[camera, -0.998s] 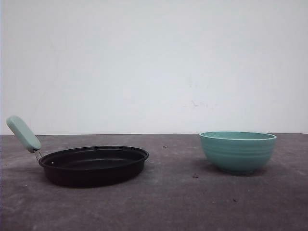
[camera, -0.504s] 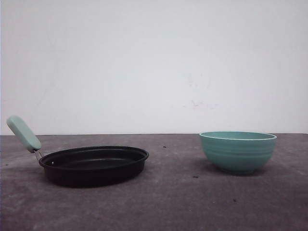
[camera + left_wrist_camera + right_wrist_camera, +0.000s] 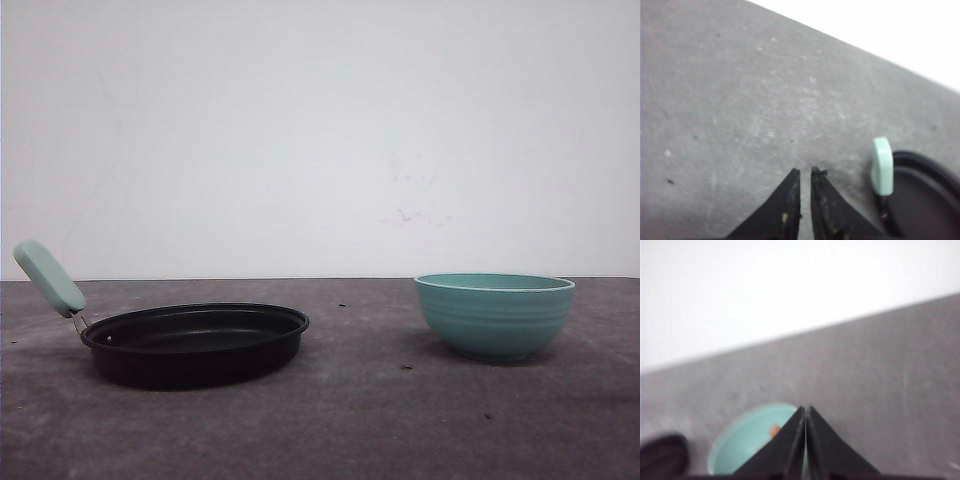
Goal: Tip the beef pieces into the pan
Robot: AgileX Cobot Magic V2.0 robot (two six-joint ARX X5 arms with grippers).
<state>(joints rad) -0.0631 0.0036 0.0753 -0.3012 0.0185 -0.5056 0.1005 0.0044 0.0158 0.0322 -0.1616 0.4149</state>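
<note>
The left gripper (image 3: 805, 172), fingers nearly closed and empty, hangs beside the pan (image 3: 920, 200) handle. The right gripper (image 3: 805, 410), pinched closed on nothing, hangs over the teal bowl (image 3: 742, 440) holding beef pieces (image 3: 774, 430).

A bare test setup rather than a real kitchen — a scuffed grey desk (image 3: 380, 420) against a blank white wall (image 3: 320, 130), with just a pan (image 3: 195, 343) and a teal bowl (image 3: 494, 315) laid out as props.

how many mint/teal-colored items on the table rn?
2: the teal bowl on the table's right side, and the pan on the left, whose handle is mint green. Anything outside the camera views can't be counted.
</note>
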